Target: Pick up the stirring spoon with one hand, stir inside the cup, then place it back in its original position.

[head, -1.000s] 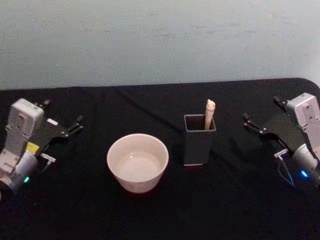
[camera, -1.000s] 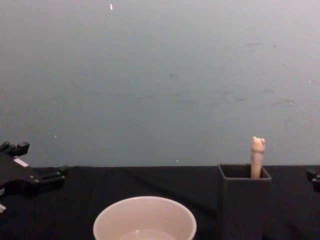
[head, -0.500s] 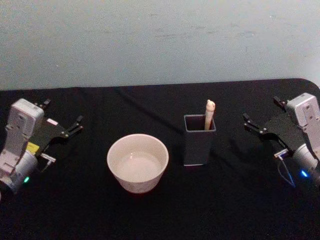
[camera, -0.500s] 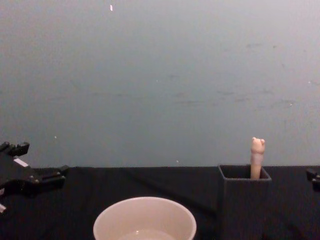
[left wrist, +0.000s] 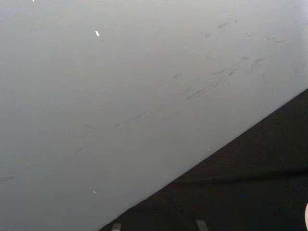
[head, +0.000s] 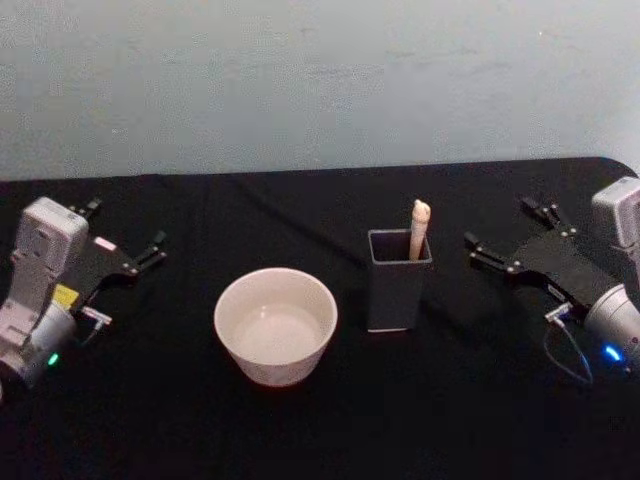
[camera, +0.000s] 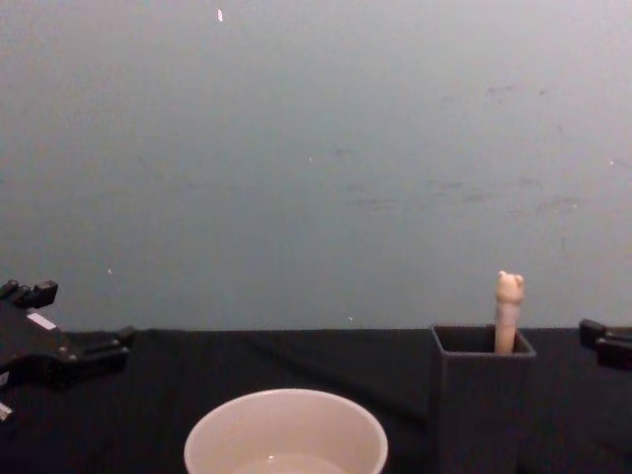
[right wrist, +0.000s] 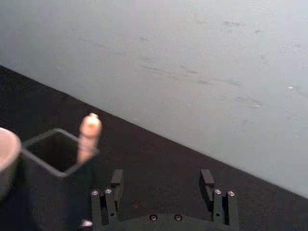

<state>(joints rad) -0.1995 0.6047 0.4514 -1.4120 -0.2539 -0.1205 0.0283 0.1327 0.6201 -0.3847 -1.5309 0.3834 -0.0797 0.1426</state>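
Right end effector (head: pixel 497 224), spread wide and empty, points at the stirring spoon (head: pixel 419 225), upright in the dark holder (head: pixel 398 292) just ahead of it, bear head exposed for a grasp; the cup (head: pixel 276 325) sits beyond. Left end effector (head: pixel 125 226) hangs open, far across the tabletop (head: pixel 450 400).

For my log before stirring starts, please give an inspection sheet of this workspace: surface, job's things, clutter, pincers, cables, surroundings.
Surface: black cloth, flat.
Job's things: spoon upright in dark holder; cream cup left of holder, apart.
Clutter: nothing seen.
Pincers: left pincer open, at table's left; right pincer open, right of holder; both holding nothing.
Cables: thin cable loop under right wrist.
Surroundings: plain pale wall behind.
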